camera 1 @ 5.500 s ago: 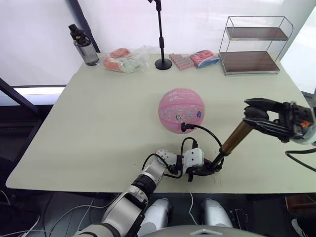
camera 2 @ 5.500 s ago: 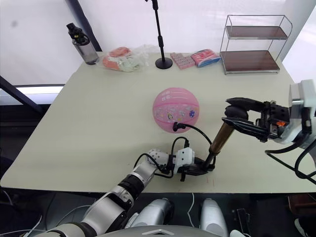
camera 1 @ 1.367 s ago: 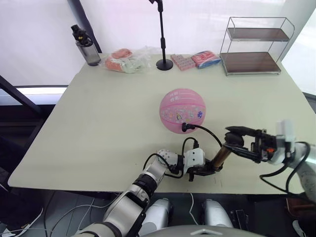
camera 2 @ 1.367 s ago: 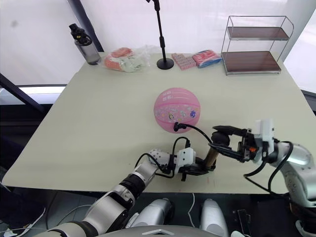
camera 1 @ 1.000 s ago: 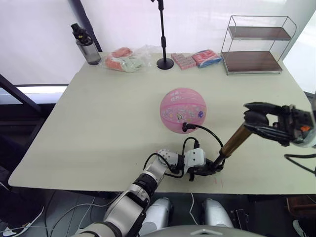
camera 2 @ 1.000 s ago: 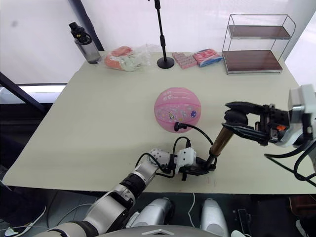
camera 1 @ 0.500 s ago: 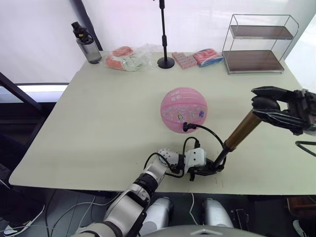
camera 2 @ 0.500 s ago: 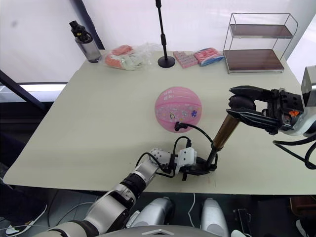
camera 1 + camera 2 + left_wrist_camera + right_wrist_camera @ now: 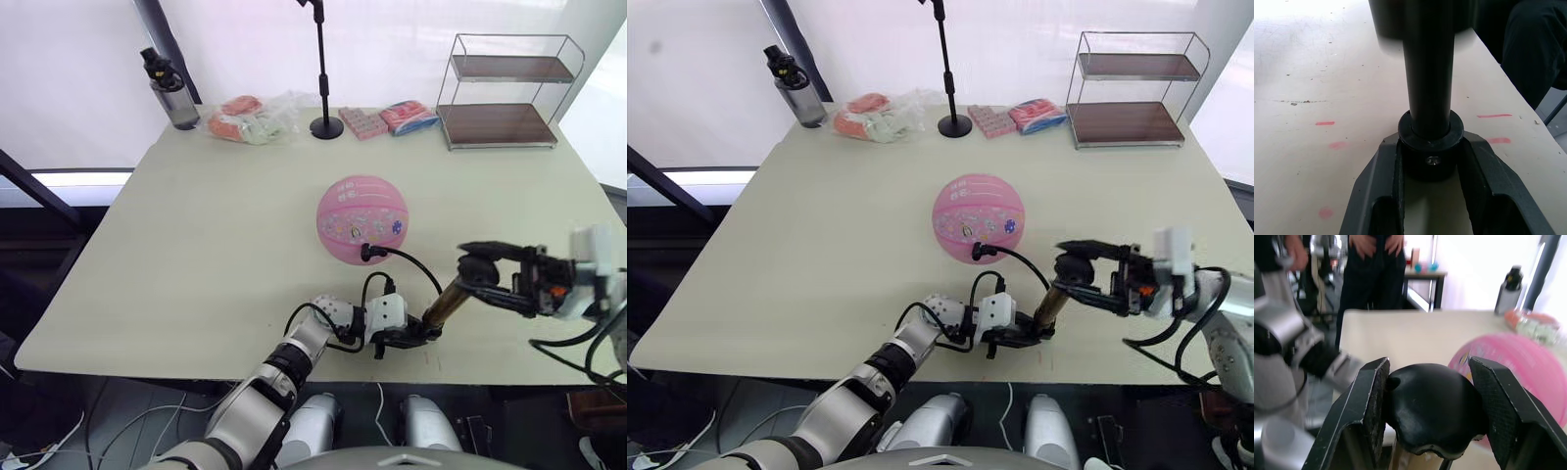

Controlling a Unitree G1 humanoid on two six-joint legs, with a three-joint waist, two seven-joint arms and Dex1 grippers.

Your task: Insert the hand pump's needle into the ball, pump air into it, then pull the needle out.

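Note:
The pink ball [image 9: 361, 219] rests mid-table. A black fitting [image 9: 366, 253] on the thin black hose [image 9: 411, 262] sits against the ball's near side; the needle's pin is hidden in it. The hand pump [image 9: 445, 303] stands tilted near the table's front edge, its bronze barrel short under the black handle [image 9: 1432, 406]. My right gripper [image 9: 478, 267] is shut on that handle, with one finger [image 9: 1369, 401] on either side. My left gripper [image 9: 405, 336] lies low on the table, shut on the pump's black bottom cap [image 9: 1430, 147].
Along the far edge stand a bottle [image 9: 168, 90], a crumpled bag [image 9: 250, 119], a black stand pole [image 9: 322, 73], pink packets [image 9: 384, 117] and a wire shelf [image 9: 500, 90]. A person [image 9: 1376, 269] stands beyond the table. The table's front edge [image 9: 323, 374] lies just in front of the pump.
My right gripper has come down and toward the pump's base with the handle, so the pump reads much shorter. Ball, hose and left gripper have stayed in place.

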